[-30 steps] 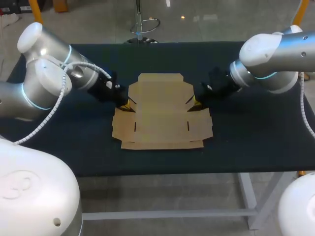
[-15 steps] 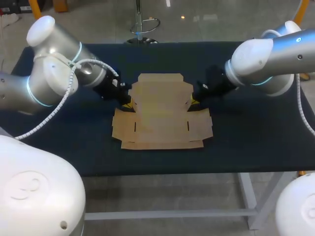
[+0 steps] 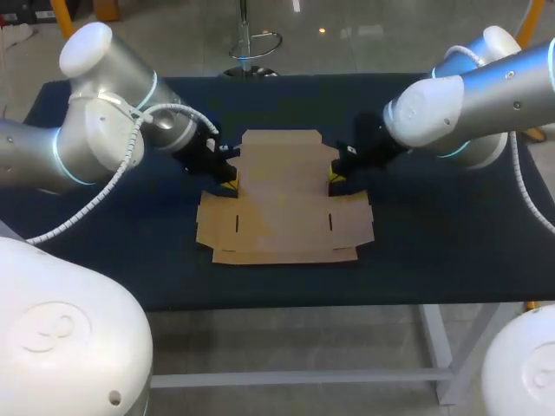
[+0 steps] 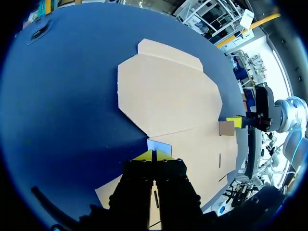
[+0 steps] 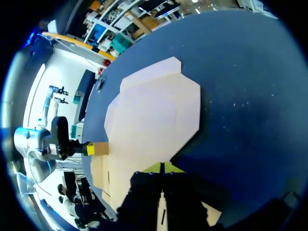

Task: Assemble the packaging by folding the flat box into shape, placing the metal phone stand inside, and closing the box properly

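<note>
The flat box (image 3: 282, 217) lies in the middle of the table (image 3: 451, 251), its 6 o'clock flaps down. At its 9 o'clock edge my left gripper (image 3: 229, 179) has a small side flap (image 4: 159, 146) pinched between its tips, already lifted. My right gripper (image 3: 333, 176) mirrors it at 3 o'clock, likewise pinching a small side flap. I judge both should move inward and up evenly, so the flaps fold further on their creases without skidding the sheet toward 12.
</note>
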Robot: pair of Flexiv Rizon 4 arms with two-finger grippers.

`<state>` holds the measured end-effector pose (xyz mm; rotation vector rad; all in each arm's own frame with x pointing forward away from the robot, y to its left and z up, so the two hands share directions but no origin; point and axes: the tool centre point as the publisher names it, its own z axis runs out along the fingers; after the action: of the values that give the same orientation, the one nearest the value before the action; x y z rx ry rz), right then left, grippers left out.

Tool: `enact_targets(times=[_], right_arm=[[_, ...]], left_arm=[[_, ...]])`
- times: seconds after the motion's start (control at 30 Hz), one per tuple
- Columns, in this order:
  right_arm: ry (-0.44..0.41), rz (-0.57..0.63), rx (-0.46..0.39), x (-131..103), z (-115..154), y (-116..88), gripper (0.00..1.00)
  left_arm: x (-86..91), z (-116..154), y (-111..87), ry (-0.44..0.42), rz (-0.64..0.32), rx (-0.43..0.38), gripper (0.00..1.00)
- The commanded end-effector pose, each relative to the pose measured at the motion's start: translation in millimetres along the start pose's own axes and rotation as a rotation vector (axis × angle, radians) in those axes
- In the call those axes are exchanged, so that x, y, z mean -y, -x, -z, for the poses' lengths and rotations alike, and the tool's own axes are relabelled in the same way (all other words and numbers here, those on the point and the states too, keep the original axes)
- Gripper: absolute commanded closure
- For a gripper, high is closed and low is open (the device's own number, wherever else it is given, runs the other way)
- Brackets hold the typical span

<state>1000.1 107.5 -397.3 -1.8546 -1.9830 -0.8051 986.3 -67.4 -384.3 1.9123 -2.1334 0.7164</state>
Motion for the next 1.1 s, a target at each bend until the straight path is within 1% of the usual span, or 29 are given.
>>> enact_targets(times=[0.03, 0.53, 1.1], right_arm=[[0.006, -0.004, 0.062, 0.3, -5.2, -5.8, 1.0], [-0.002, -0.019, 0.096, 2.4, -14.4, -2.9, 1.0], [-0.039, -0.008, 0.086, 8.5, -21.7, -2.9, 1.0]], left_arm=[[-0.4, -2.0, -5.4, 0.001, 0.003, 0.041, 1.0], [-2.9, -7.0, -6.8, 0.0, 0.013, 0.063, 1.0], [-3.2, -17.4, -13.4, -0.012, 0.028, 0.094, 1.0]])
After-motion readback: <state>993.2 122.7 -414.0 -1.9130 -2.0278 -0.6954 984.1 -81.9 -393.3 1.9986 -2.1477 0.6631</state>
